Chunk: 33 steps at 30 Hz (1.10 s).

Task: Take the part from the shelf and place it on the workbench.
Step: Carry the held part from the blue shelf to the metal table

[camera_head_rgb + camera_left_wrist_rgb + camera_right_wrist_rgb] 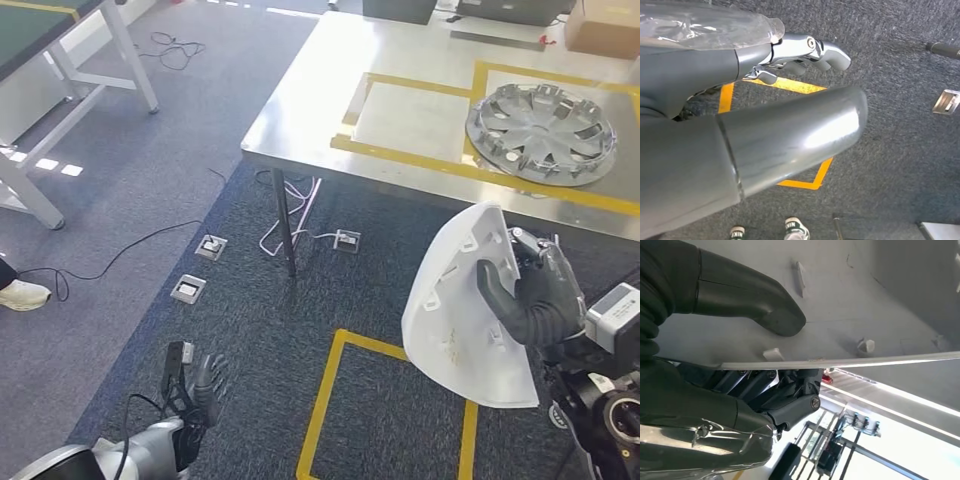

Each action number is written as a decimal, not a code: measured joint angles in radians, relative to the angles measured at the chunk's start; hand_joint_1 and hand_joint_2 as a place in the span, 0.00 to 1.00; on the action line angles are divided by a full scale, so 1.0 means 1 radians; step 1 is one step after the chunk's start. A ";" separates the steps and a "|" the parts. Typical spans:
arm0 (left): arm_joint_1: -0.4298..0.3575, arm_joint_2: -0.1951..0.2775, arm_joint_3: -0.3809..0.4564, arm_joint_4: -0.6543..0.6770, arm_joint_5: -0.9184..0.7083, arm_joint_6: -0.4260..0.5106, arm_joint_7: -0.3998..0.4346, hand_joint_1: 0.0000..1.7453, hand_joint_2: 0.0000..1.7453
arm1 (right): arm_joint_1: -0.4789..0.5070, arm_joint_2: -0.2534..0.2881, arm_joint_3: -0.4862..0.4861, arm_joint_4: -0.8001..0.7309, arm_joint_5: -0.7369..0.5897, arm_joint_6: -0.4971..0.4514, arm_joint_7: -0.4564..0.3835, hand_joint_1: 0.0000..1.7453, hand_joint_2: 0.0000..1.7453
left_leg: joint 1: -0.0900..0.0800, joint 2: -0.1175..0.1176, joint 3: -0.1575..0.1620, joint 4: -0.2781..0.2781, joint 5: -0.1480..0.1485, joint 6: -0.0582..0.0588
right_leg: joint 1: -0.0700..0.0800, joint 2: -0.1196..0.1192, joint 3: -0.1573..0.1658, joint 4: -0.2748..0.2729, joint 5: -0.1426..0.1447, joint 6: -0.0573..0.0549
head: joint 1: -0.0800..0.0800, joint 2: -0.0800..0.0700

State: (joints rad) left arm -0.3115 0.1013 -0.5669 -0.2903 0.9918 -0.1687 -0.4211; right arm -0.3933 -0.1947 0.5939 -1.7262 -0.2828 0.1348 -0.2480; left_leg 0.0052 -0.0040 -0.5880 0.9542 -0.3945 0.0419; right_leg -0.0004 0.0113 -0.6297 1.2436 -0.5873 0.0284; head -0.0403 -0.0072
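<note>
At lower right of the head view, my right hand grips the white part, thumb pressed on its inner face and fingers behind it, held above the carpet short of the bench. At lower left, my left hand hangs empty, fingers apart. A silver hubcap lies on the bench, upper right.

A robotics test lab or workshop is showing here: a steel workbench is standing on grey carpet, yellow tape is marking out zones on bench and floor, a wheel cover is lying in one zone, and cables are trailing past floor sockets
</note>
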 joint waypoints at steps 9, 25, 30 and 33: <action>-0.002 -0.009 -0.002 0.000 -0.006 -0.001 -0.001 0.00 0.00 | -0.026 -0.002 -0.015 0.018 -0.025 -0.029 0.030 1.00 1.00 | -0.009 -0.009 0.092 0.001 -0.077 -0.025 | 0.008 -0.002 0.020 -0.295 0.216 -0.031 | 0.004 0.000; -0.002 -0.014 -0.005 0.000 -0.017 -0.006 0.002 0.00 0.00 | -0.062 -0.002 -0.039 0.058 -0.046 -0.082 0.059 1.00 1.00 | -0.005 -0.004 -0.023 -0.008 0.006 -0.014 | 0.006 0.006 0.151 -0.295 0.116 -0.017 | -0.004 0.000; -0.004 -0.016 -0.006 0.000 -0.018 -0.006 0.002 0.00 0.00 | -0.064 -0.002 -0.046 0.061 -0.046 -0.084 0.058 1.00 1.00 | -0.005 -0.003 0.029 -0.012 -0.015 0.004 | 0.000 -0.002 0.019 -0.046 0.027 0.003 | 0.002 0.000; 0.000 -0.017 -0.006 0.000 -0.020 -0.006 0.004 0.00 0.00 | -0.061 -0.003 -0.050 0.066 -0.046 -0.090 0.063 1.00 1.00 | -0.006 -0.004 0.064 -0.011 -0.045 0.002 | 0.000 -0.002 -0.043 -0.019 0.020 0.004 | 0.004 0.000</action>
State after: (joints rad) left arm -0.3113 0.0846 -0.5733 -0.2903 0.9718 -0.1747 -0.4176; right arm -0.4539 -0.1972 0.5439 -1.6604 -0.3285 0.0445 -0.1846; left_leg -0.0009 -0.0083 -0.5245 0.9427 -0.4395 0.0442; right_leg -0.0005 0.0091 -0.6731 1.2245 -0.5676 0.0326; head -0.0363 -0.0072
